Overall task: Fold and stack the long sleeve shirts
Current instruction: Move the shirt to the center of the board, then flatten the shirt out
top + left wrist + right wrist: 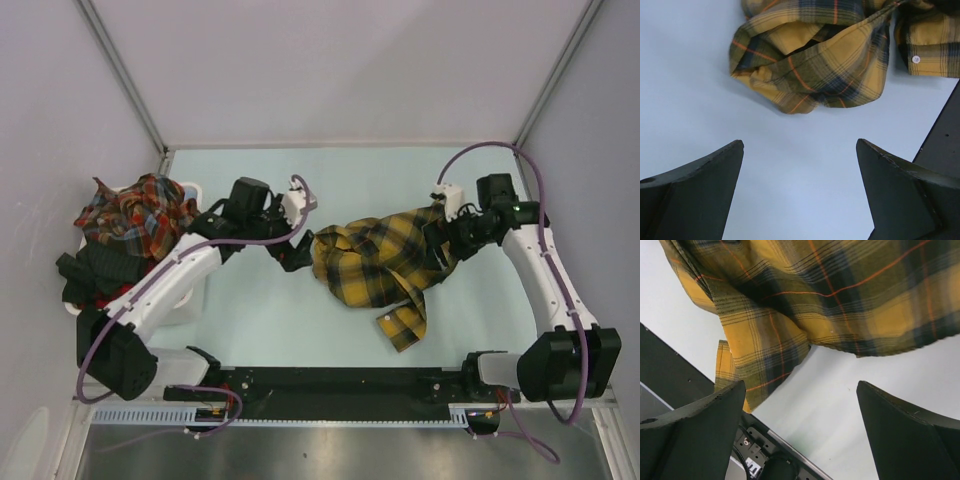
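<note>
Yellow shirt (375, 262) on pale table (260, 310)

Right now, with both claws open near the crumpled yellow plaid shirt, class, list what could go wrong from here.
1. The yellow plaid shirt lies bunched in layers, so the open left claw or right claw may pinch several layers and fold creases in.
2. Its sleeve cuff points toward the black rail at the near edge; dragging the shirt that way could snag it.
</note>
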Available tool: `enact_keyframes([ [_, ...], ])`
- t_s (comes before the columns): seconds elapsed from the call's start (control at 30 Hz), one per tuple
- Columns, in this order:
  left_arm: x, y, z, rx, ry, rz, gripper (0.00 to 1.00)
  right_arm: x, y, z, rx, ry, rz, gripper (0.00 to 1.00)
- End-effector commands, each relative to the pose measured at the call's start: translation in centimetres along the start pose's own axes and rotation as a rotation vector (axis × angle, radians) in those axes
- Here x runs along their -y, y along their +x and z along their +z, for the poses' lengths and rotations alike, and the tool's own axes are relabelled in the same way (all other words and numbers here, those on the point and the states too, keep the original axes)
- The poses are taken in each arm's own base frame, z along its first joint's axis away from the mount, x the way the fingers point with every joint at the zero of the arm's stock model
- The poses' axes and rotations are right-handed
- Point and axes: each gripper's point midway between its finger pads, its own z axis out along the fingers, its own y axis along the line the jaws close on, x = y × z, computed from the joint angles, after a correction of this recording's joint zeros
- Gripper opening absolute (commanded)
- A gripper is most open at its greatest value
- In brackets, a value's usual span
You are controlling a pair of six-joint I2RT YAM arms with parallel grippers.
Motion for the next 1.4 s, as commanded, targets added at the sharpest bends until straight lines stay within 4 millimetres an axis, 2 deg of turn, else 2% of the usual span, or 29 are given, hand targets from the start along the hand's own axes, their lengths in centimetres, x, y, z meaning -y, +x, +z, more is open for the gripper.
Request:
enact_keyframes([
  [0.0,3.2,-1.1,4.5,0.037,0.136,0.089,0.99,0.5,-0.2,2.2,-0.031,0.015,0.006,1.00],
  [0.03,3.8,-1.3,5.0,0.039,0.147,0.103,1.00,0.9,-0.3,2.6,-0.029,0.018,0.012,1.00],
  [0.07,5.3,-1.3,6.1,0.027,0.180,0.129,0.99,1.4,-0.1,2.8,-0.034,0.021,0.032,1.00],
  [0.13,6.4,-3.1,6.9,0.066,0.178,0.182,0.99,2.5,-0.6,2.7,-0.012,0.025,0.062,1.00],
  [0.17,8.1,-3.4,7.8,0.062,0.199,0.227,0.99,3.9,-0.6,2.2,0.009,0.050,0.104,1.00],
  [0.23,8.4,-4.7,8.9,0.061,0.132,0.294,0.99,5.8,-1.2,2.3,0.020,0.068,0.145,1.00],
  [0.27,9.9,-4.2,10.3,0.029,0.142,0.351,0.99,6.6,-1.2,2.4,0.015,0.075,0.167,1.00],
  [0.33,10.2,-4.6,11.3,0.021,0.107,0.395,0.99,8.0,-1.2,2.9,-0.008,0.085,0.199,0.99],
  [0.4,10.9,-4.1,12.6,0.003,0.114,0.426,0.99,8.0,-1.2,3.2,-0.015,0.070,0.211,0.98],
  [0.43,11.0,-4.2,13.0,0.000,0.111,0.434,0.94,7.1,-1.4,3.2,-0.011,0.019,0.221,0.98],
  [0.5,10.9,-3.7,13.5,-0.031,0.118,0.425,0.77,5.4,-1.7,2.9,0.004,-0.050,0.216,0.98],
  [0.53,11.0,-3.7,13.5,-0.032,0.123,0.422,0.59,4.2,-1.9,2.5,0.020,-0.086,0.211,0.98],
  [0.6,11.9,-3.9,12.5,-0.020,0.168,0.417,0.39,2.7,-2.1,2.2,0.034,-0.119,0.184,0.98],
  [0.63,12.2,-4.1,12.0,-0.009,0.179,0.413,0.06,1.7,-2.2,2.3,0.039,-0.141,0.165,0.98],
  [0.67,12.1,-5.0,11.1,0.018,0.167,0.396,0.00,1.0,-2.3,1.9,0.053,-0.142,0.150,0.98],
  [0.8,11.3,-7.5,8.4,0.091,0.167,0.336,0.00,-1.3,-2.6,1.4,0.079,-0.203,0.118,0.99],
  [0.87,9.5,-9.0,7.2,0.128,0.143,0.257,0.00,-3.2,-2.9,1.5,0.086,-0.247,0.081,1.00],
  [0.9,9.3,-9.4,6.9,0.139,0.159,0.235,0.00,-3.8,-2.6,1.8,0.078,-0.251,0.079,1.00],
  [0.93,8.2,-9.9,6.3,0.151,0.144,0.210,0.00,-4.1,-3.0,2.2,0.096,-0.245,0.049,1.00],
  [0.97,7.8,-10.1,6.0,0.154,0.137,0.206,0.00,-5.7,-3.0,2.8,0.084,-0.268,-0.004,1.00],
  [1.0,7.2,-9.9,5.7,0.144,0.125,0.195,0.01,-5.9,-2.4,3.4,0.060,-0.241,-0.015,1.00],
  [1.03,6.1,-9.8,5.0,0.151,0.130,0.162,0.16,-6.2,-2.8,4.1,0.068,-0.225,-0.054,1.00],
  [1.07,5.6,-9.2,4.7,0.138,0.144,0.127,0.29,-7.6,-2.6,5.0,0.043,-0.234,-0.108,1.00],
  [1.13,3.9,-8.4,3.5,0.144,0.167,0.018,0.56,-8.0,-2.4,6.5,0.001,-0.192,-0.152,1.00],
  [1.23,1.1,-6.7,1.9,0.152,0.125,-0.067,0.65,-9.5,-2.2,9.3,-0.068,-0.144,-0.251,1.00],
  [1.27,0.6,-6.1,1.5,0.147,0.115,-0.084,0.65,-9.8,-2.1,9.9,-0.087,-0.140,-0.278,0.94],
  [1.3,0.2,-5.8,1.1,0.149,0.102,-0.095,0.66,-10.4,-1.8,10.2,-0.118,-0.139,-0.303,0.82],
  [1.33,-0.4,-5.0,0.4,0.152,0.082,-0.105,0.66,-10.8,-2.9,10.2,-0.116,-0.149,-0.319,0.65],
  [1.37,-0.6,-4.7,0.2,0.151,0.076,-0.107,0.66,-11.2,-3.5,9.7,-0.110,-0.160,-0.331,0.23],
])
